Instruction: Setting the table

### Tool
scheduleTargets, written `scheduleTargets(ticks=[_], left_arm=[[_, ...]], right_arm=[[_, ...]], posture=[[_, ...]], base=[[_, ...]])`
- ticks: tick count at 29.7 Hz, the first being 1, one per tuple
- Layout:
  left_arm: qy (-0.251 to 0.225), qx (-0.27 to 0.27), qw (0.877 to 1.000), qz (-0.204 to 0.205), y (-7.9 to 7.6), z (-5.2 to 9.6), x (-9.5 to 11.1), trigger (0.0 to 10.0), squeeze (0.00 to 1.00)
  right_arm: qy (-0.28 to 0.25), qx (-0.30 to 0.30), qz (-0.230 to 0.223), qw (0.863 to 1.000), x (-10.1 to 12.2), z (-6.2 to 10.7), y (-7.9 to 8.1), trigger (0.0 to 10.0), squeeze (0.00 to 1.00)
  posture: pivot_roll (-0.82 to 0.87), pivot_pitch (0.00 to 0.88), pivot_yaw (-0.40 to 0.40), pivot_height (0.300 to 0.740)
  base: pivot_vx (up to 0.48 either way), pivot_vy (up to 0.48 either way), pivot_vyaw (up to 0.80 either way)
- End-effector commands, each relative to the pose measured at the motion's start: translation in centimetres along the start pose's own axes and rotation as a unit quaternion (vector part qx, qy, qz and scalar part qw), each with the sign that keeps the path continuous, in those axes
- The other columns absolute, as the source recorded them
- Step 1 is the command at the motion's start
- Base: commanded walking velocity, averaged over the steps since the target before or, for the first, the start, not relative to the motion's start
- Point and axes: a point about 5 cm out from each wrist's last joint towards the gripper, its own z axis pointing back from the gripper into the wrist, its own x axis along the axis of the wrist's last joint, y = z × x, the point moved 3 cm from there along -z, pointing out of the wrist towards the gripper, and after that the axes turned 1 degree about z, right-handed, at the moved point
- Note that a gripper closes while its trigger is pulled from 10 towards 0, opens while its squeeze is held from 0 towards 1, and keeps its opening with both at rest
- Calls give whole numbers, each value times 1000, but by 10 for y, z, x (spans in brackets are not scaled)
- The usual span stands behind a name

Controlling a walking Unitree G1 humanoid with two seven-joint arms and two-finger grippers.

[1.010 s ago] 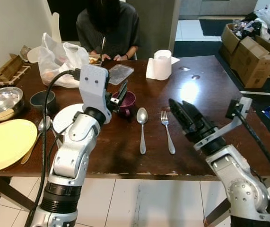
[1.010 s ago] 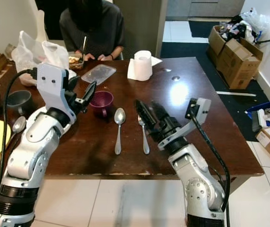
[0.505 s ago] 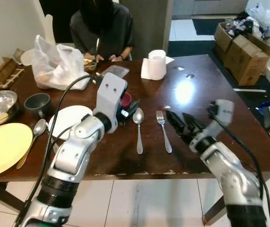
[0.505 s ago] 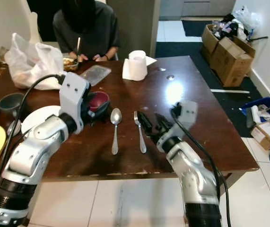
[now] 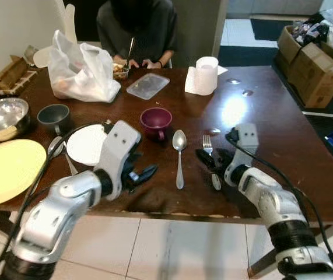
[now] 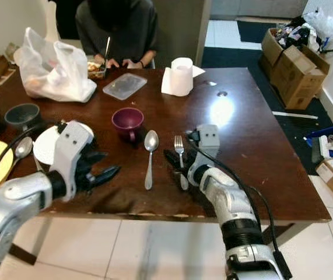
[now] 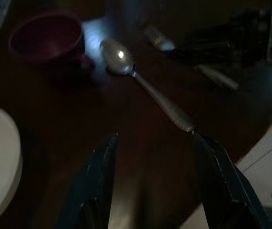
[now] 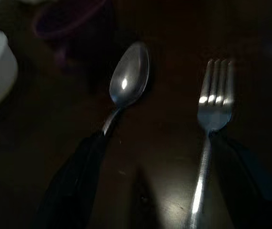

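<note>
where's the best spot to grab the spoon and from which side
Probably mid-handle on the silver metal spoon, coming straight down. It lies flat on the dark wooden table, bowl toward the maroon cup, its thin handle bare on both sides, so fingers can straddle it.

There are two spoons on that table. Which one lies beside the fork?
The spoon just in front of the purple cup, lying next to the fork near the right gripper. The other spoon lies far off, between the two plates.
</note>
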Motion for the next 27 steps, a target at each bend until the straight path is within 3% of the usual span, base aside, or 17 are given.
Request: scheduleTargets(ticks=[1, 3, 7, 15, 23, 27], left_arm=[[6, -21, 1000, -2, -7, 2, -1, 10000, 0], [3, -80, 997, -24, -21, 2, 7, 10000, 0], [-9, -113, 993, -44, -29, -5, 18, 10000, 0], [-18, -124, 990, -60, -29, -14, 29, 10000, 0], [-22, -126, 990, -58, -31, -17, 30, 10000, 0], [-21, -128, 990, -57, -32, -17, 28, 10000, 0]], right_arm=[[20, -1, 5, 1000, -8, -2, 0, 10000, 0], [36, -24, 19, 999, -12, -4, -8, 10000, 0], [46, -44, 24, 998, -16, -3, -16, 10000, 0], [45, -73, 32, 996, -19, 1, -27, 10000, 0], [-12, -57, 85, 995, 11, 3, -25, 10000, 0], [-1, -67, 94, 993, 7, 5, -30, 10000, 0]], posture=[[108, 115, 80, 740], [103, 120, 77, 740], [92, 120, 80, 740], [75, 116, 94, 740], [59, 114, 94, 740], [56, 116, 93, 740]], base=[[0, 0, 0], [0, 0, 0], [0, 0, 0], [0, 0, 0], [0, 0, 0], [0, 0, 0]])
